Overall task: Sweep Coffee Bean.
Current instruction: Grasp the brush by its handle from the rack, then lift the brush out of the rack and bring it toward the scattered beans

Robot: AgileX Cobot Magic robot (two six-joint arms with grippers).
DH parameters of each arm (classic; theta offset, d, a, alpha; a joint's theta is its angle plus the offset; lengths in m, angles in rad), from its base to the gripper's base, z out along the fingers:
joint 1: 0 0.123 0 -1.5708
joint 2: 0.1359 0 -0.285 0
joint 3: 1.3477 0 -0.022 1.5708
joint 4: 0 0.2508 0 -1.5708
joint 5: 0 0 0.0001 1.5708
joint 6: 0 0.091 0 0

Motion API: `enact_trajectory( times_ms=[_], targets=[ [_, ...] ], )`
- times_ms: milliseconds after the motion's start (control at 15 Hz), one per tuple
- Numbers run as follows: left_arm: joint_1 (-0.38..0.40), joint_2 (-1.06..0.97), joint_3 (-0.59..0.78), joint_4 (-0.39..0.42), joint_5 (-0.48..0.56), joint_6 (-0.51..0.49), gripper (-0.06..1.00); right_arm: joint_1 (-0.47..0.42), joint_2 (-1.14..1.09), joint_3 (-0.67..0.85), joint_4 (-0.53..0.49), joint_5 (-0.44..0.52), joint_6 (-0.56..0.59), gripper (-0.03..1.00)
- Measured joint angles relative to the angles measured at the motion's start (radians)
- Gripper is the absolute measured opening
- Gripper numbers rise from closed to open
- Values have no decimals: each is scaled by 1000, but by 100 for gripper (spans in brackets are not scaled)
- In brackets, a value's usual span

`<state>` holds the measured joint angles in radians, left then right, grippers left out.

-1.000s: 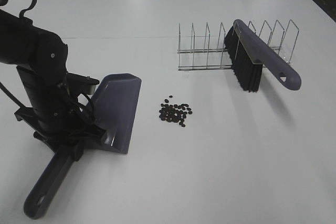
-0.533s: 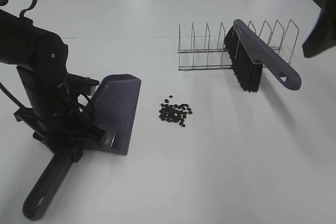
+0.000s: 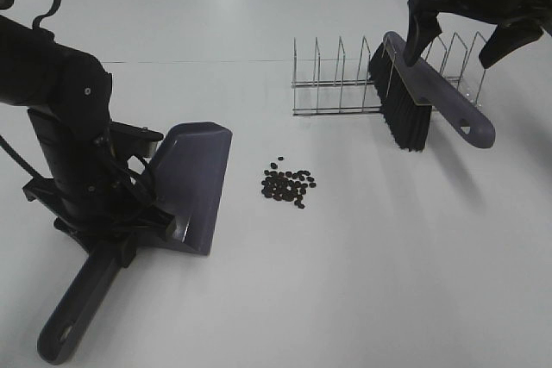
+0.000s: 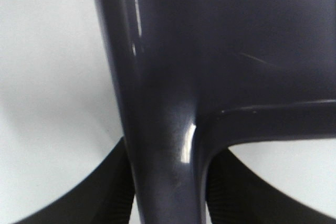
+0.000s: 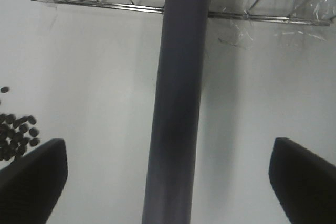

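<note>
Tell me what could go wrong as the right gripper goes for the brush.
1. The brush sits slotted between wires of the rack. Lifting it with the open right gripper could snag a wire and drag the rack along.
2. The beans lie loose, apart from the lip of the dustpan. A hard stroke may scatter them past it.
</note>
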<state>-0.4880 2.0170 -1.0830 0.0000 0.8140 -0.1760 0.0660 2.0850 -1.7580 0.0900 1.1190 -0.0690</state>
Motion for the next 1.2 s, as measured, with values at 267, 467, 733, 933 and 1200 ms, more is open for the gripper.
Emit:
enact_trajectory(
  times_ms=[267,467,733,933,1200],
  targets=[
    [0,0,0,-11,3,0,35,0,219,-197,0,76,-13,94],
    [0,0,0,-14,6,0,35,0,352,-341,0,96,-21,94],
    [0,0,0,-15,7,0,35,0,408,-389,27,98,-22,92],
    [0,0,0,-16,7,0,35,0,411,-392,27,99,-33,71],
    [0,0,0,-16,7,0,35,0,410,-392,8,99,-27,51]
  ],
)
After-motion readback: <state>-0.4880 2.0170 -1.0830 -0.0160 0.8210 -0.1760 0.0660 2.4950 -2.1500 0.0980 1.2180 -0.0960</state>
